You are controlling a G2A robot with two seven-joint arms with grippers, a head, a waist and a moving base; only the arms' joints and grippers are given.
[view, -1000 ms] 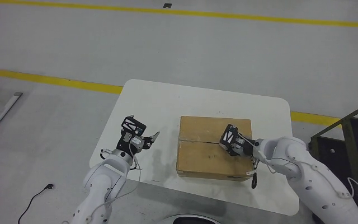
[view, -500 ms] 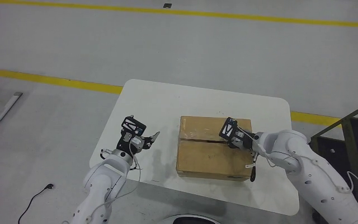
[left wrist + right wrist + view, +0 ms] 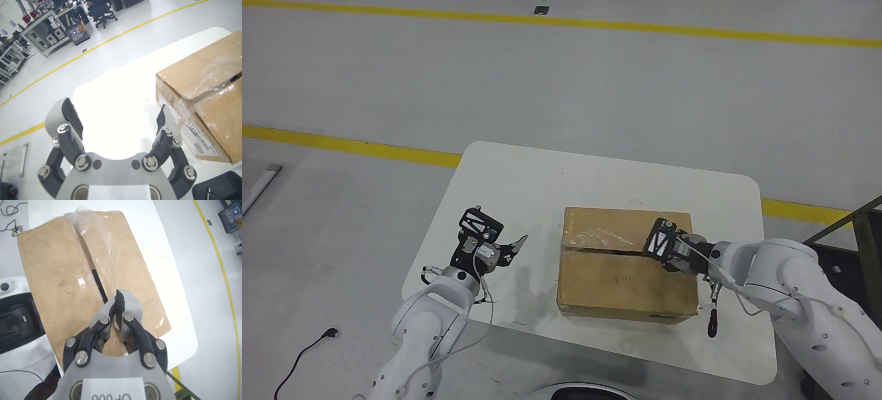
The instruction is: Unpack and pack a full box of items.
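Right of centre in the top view, the box [image 3: 617, 270] sits on the white desk [image 3: 522, 190], flaps down, with a dark gap along the seam [image 3: 97, 280]. The right gripper [image 3: 116, 303] is at the seam, low in the middle of its wrist view. Its fingers are pressed together, apparently on loose clear tape [image 3: 105, 237] that stretches to the box's far edge. The left gripper [image 3: 116, 110] hangs over bare desk left of the box, fingers wide and empty. Nothing braces the box, so a hard pull could drag or tip it. The thin film could also tear or slip from the pinch.
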